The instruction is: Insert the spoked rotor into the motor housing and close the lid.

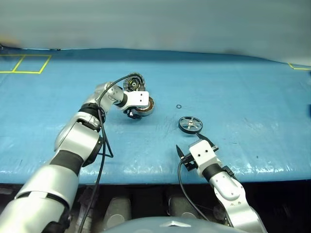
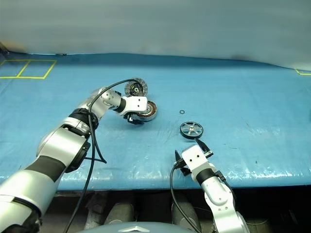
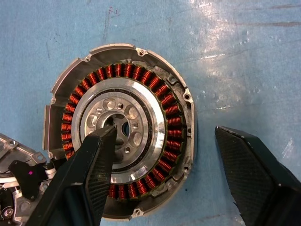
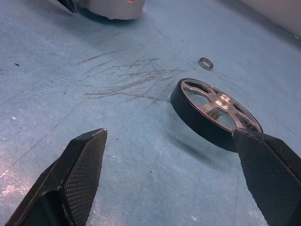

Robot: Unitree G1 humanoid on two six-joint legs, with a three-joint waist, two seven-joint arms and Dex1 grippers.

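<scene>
Left wrist view: motor housing (image 3: pixel 124 136) flat on the blue table (image 3: pixel 244 56), copper windings ringing a silver hub, seen from straight above; left gripper (image 3: pixel 162 155) spread wide over it, one black finger (image 3: pixel 89 174) crossing the hub's middle, the other off the housing's rim over bare table; whether that finger touches the hub, cannot tell; nothing held. Left eye view: lid (image 1: pixel 134 81) standing tilted up on the far side of the housing, still joined to it, dark centre facing the camera; spoked rotor (image 1: pixel 190 124) lying flat on the table, well apart from the housing, toward the right arm's side; small washer ring (image 1: pixel 179 106) between rotor and housing, farther back, touching neither. Right wrist view: right gripper (image 4: pixel 181 155) spread wide and empty, low over the table; spoked rotor just beyond its fingertips, nearer one finger (image 4: pixel 268 165) than the other, not gripped.
</scene>
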